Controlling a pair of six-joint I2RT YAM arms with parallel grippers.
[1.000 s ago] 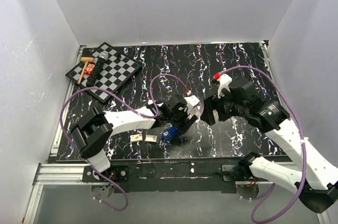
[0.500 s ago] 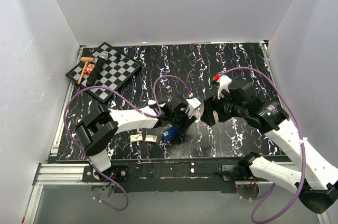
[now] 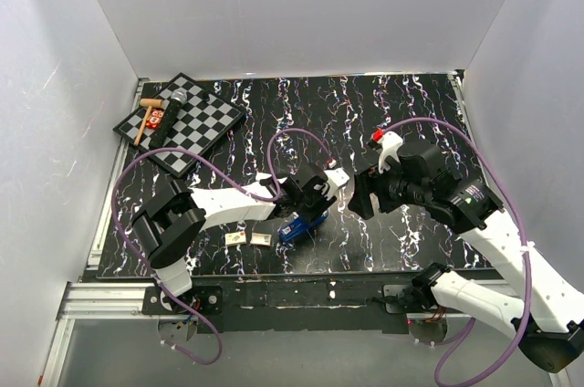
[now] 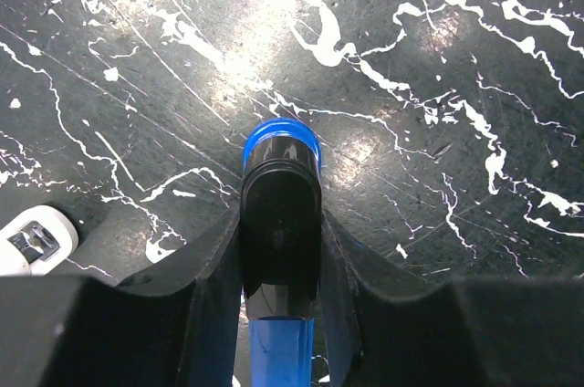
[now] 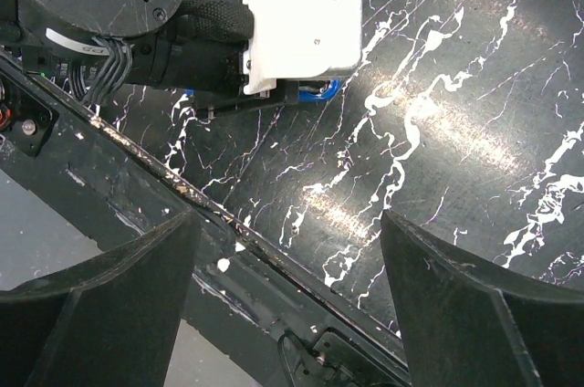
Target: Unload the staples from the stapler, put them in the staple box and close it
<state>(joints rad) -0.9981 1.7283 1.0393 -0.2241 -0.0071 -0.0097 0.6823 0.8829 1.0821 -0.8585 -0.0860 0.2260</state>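
Two grippers meet near the middle of the black, white-veined table (image 3: 401, 104), and only one has anything in its grasp. The left gripper (image 4: 280, 259) is closed down to a narrow gap around the stapler (image 4: 280, 214). In its wrist view both black fingers (image 4: 210, 268) press against the sides of the glossy dark part, with the bright blue arm showing above and below it. The blue rounded end points level toward the back right; whether it touches the surface cannot be told. A small white rounded piece with a metal inset (image 4: 32, 239) lies at the left edge of that view, apart from the fingers.

From above, the stapler sits under the left gripper near the table's front edge, slightly left of centre. It is just to the right of two small tan-white blocks (image 3: 249, 238) that lie side by side.

The right gripper (image 5: 287, 223) is spread wide and holds nothing; bare table shows between its fingers (image 5: 109, 314). It hangs just right of the left gripper, near it but not touching. Its camera looks onto the left wrist's white camera housing (image 5: 306, 26), with a sliver of blue beneath.

A chessboard (image 3: 196, 127) lies at the far left corner, with a wooden mallet (image 3: 144, 120) on it.
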